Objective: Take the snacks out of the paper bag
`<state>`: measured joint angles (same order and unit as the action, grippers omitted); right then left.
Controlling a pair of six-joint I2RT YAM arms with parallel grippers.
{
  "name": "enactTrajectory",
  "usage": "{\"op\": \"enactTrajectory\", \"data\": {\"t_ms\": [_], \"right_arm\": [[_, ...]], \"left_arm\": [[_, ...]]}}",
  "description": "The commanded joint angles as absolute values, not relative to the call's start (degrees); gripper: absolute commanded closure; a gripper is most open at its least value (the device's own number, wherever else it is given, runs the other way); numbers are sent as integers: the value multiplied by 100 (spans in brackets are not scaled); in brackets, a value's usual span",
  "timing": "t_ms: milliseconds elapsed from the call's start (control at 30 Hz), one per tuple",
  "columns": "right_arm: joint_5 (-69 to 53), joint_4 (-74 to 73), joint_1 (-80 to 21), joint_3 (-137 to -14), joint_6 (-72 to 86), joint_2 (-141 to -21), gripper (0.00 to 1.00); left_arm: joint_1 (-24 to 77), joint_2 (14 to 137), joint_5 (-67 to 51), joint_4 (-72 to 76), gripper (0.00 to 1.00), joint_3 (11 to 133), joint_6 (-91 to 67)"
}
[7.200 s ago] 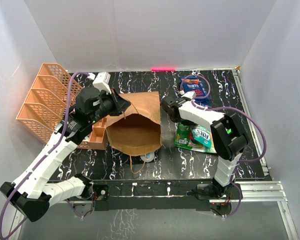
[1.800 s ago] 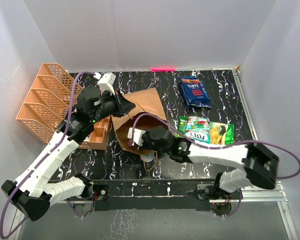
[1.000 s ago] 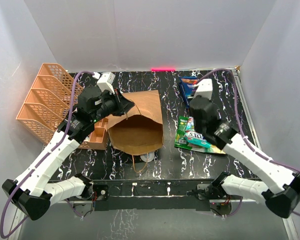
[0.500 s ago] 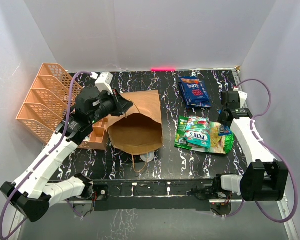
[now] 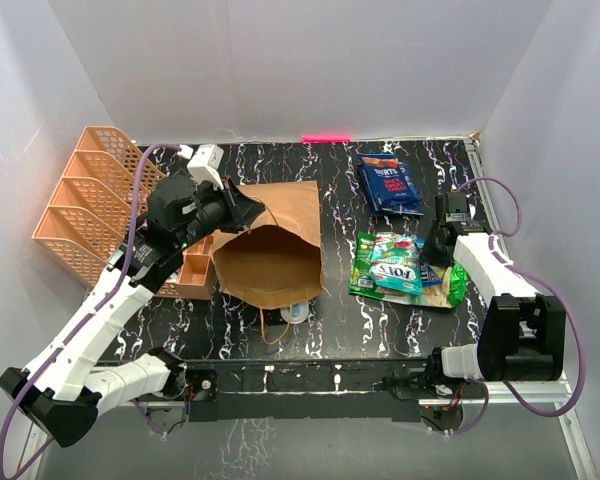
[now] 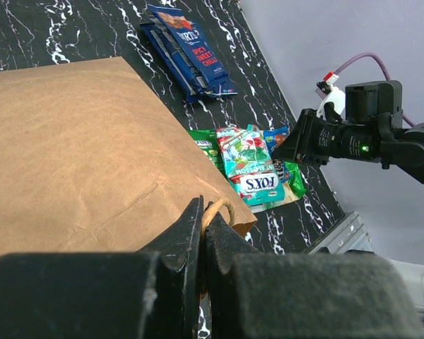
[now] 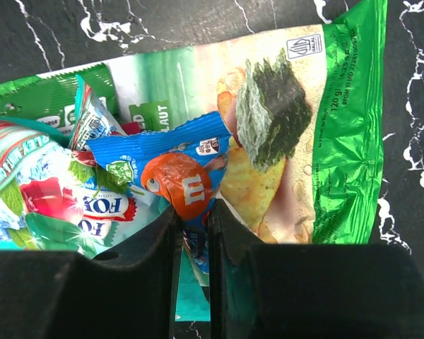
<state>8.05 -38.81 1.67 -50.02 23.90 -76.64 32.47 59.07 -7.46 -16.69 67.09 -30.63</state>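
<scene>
Several snacks lie on the desk (image 5: 340, 180) to the right of the paper bag (image 5: 272, 250): dark blue bags (image 5: 390, 185) toward the back, and nearer, a pile with the FOX packet (image 5: 392, 272) atop the green bag (image 5: 448, 282). On the pile's side away from the bag, the right tool (image 7: 194, 212) pinches a small blue candy packet (image 7: 173, 169). The left tool (image 6: 202, 212) is clamped on the bag's twisted handle (image 6: 222, 208) at its rim.

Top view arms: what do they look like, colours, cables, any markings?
Both the left arm and right arm have glossy white link shells, black joint housings and a purple cable looping alongside. Fingers are matte black; a green light glows on the right wrist.
</scene>
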Motion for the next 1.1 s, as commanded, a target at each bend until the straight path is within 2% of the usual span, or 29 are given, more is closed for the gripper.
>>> {"op": "enactTrajectory", "data": {"t_ms": [0, 67, 300, 500, 700, 833, 900, 967, 1067], "right_arm": [[690, -3379, 218, -5084, 2453, -7690, 83], [676, -3352, 243, -5065, 2503, -7724, 82], [613, -3193, 276, -4790, 2686, -7741, 69], [550, -3193, 281, -4754, 2720, -7838, 51], [1016, -3414, 278, -4970, 2584, -7553, 36], [1405, -3489, 280, -5132, 2310, -7291, 17], [1504, -3512, 277, -5308, 2048, -7244, 12], [1522, -3634, 281, -5611, 1885, -7278, 3], [1294, -3791, 281, -6072, 1749, -7333, 2]], "left_arm": [[3237, 5865, -838, -1505, 100, 6885, -3044], [3240, 5869, -859, -1488, 100, 6873, -3057], [3240, 5850, -923, -1446, 100, 6889, -3127], [3236, 5867, -946, -1503, 100, 7074, -3157], [3236, 6089, -1007, -1400, 100, 7457, -3518], [3241, 6395, -911, -1368, 100, 7824, -4059], [3243, 6560, -785, -1390, 100, 8023, -4381], [3238, 6711, -728, -1287, 100, 8162, -4665], [3236, 6991, -534, -1230, 100, 8468, -4967]]}}
